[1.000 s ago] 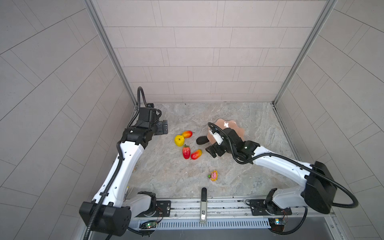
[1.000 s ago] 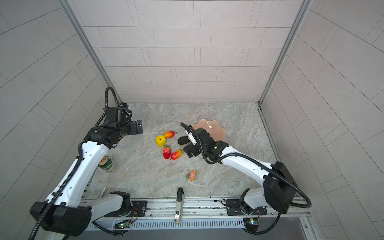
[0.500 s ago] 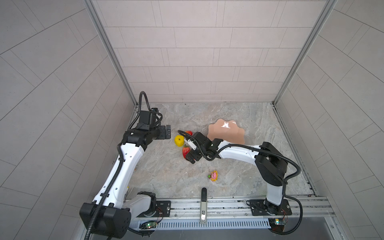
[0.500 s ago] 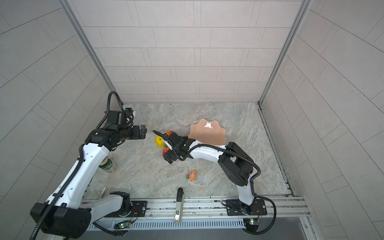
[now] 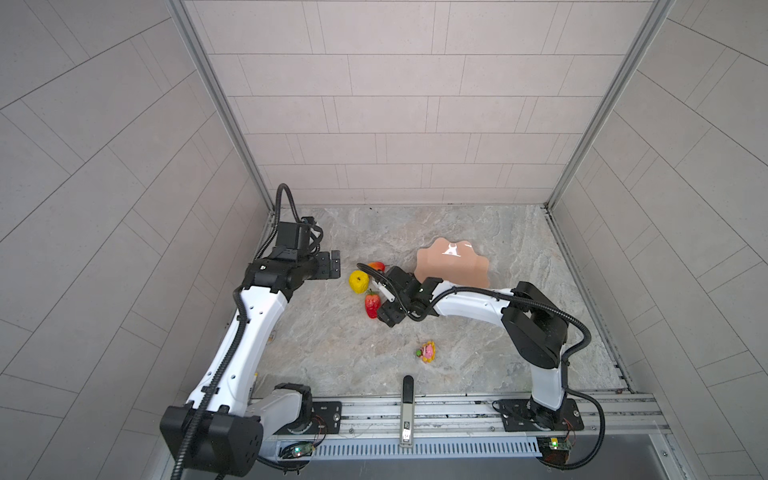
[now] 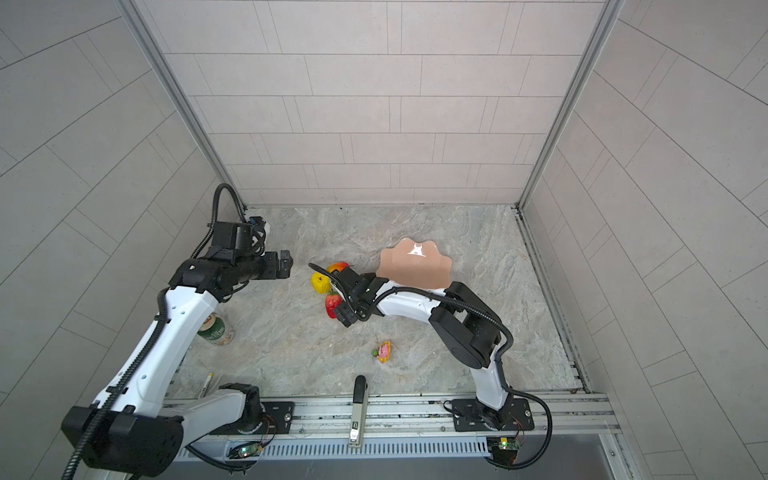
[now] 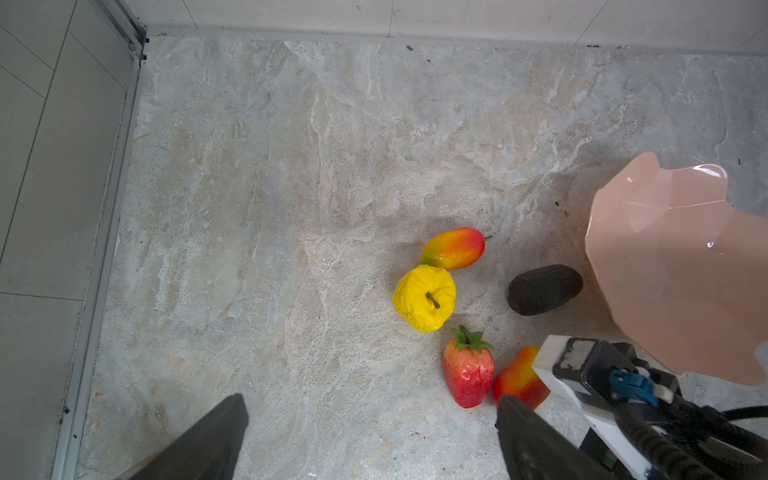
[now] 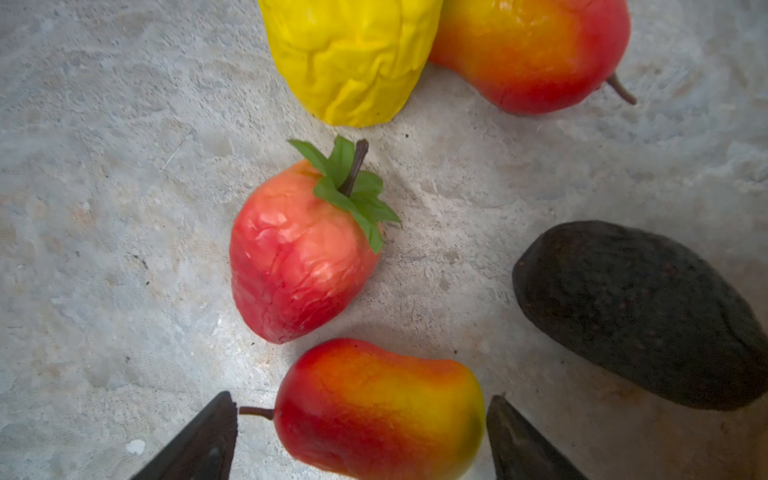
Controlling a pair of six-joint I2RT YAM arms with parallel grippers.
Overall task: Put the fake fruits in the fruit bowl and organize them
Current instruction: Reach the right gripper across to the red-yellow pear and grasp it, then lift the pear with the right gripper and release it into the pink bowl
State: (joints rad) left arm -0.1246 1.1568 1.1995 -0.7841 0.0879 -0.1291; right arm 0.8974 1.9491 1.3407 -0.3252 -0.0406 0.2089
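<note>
The right gripper (image 8: 361,403) has swung onto the glossy red-yellow plastic mango (image 8: 380,411), jaws apart, one at each end of its long axis.

No lettering, number or brand can be read anywhere in the work cell. A green-and-white can (image 6: 215,331), standing at about 8 o'clock on the marble floor (image 6: 291,357) in a top view, carries a printed band, but the print is too small to make out. A black-and-silver tool (image 6: 358,409), lying at 6 o'clock across the front rail (image 6: 415,413) in both top views, bears a small dark mark near its lower end, equally illegible.
</note>
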